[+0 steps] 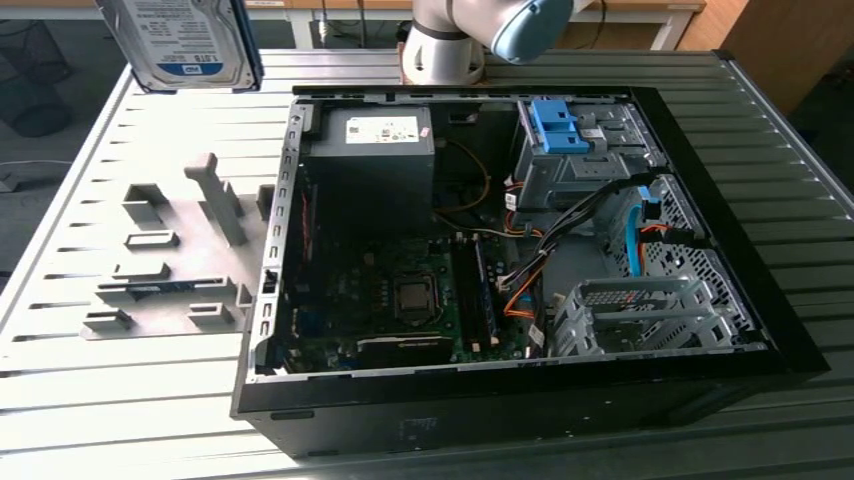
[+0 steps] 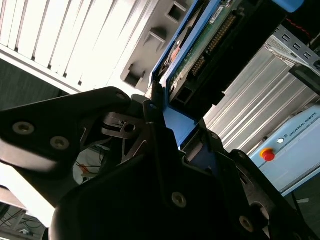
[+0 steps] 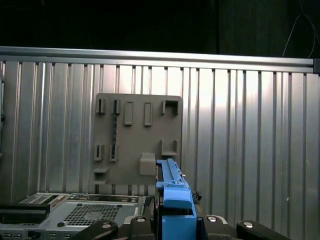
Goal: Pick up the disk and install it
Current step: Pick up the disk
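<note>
Item 1, gripper (image 2: 172, 127): black jaws pressed together on the disk (image 2: 200, 45), pinching it by one end of its blue carrier frame. In the second wrist view the drive's green circuit-board side faces the camera. In the first wrist view the frame's blue edge (image 3: 172, 197) rises between the black gripper parts.

Item 2, disk, position: in the exterior view it hangs upright in the air (image 1: 187, 40) at eleven o'clock of the frame. Its white-and-blue label faces the camera. It is off the table and well apart from the case.

Item 3, computer case (image 1: 534, 415): black tower lying on its side with the side panel off. Contents, by clock face within the case:
- eleven o'clock: grey power supply (image 1: 367, 135) with a small white sticker
- one o'clock: bare blue bracket (image 1: 561, 125) seated on top of a metal bay
- three o'clock: orange and blue cables (image 1: 641, 225)
- four o'clock: silver drive cage (image 1: 641, 315)
- seven o'clock: motherboard (image 1: 387, 300)

Item 4, slatted aluminium table (image 1: 80, 420): carries the case. At nine o'clock of the case it also carries a grey fixture plate (image 1: 174, 260) with slots and upright posts.

Item 5, robot arm (image 1: 467, 30): its base stands at twelve o'clock, just beyond the case.

Item 6, room: the second wrist view shows a pale control box with a red stop button (image 2: 268, 155).
</note>
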Robot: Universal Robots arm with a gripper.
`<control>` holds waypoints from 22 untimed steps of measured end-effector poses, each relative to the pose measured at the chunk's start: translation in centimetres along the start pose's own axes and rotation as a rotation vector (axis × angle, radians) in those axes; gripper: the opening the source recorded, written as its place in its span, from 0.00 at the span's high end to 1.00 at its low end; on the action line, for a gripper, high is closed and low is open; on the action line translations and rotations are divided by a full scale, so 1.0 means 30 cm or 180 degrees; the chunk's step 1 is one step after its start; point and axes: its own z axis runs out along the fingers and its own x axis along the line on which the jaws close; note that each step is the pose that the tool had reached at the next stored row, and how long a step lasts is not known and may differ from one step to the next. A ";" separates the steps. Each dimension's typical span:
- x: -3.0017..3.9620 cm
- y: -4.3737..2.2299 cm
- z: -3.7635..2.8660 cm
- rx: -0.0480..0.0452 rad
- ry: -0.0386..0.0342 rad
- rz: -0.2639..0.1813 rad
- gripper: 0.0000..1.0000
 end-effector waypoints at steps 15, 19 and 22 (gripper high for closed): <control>0.000 -0.015 0.000 0.0000 0.0000 0.0000 0.63; 0.000 -0.018 0.000 0.0000 0.0000 0.0000 0.63; 0.000 -0.020 0.000 0.0000 0.0000 0.0000 0.63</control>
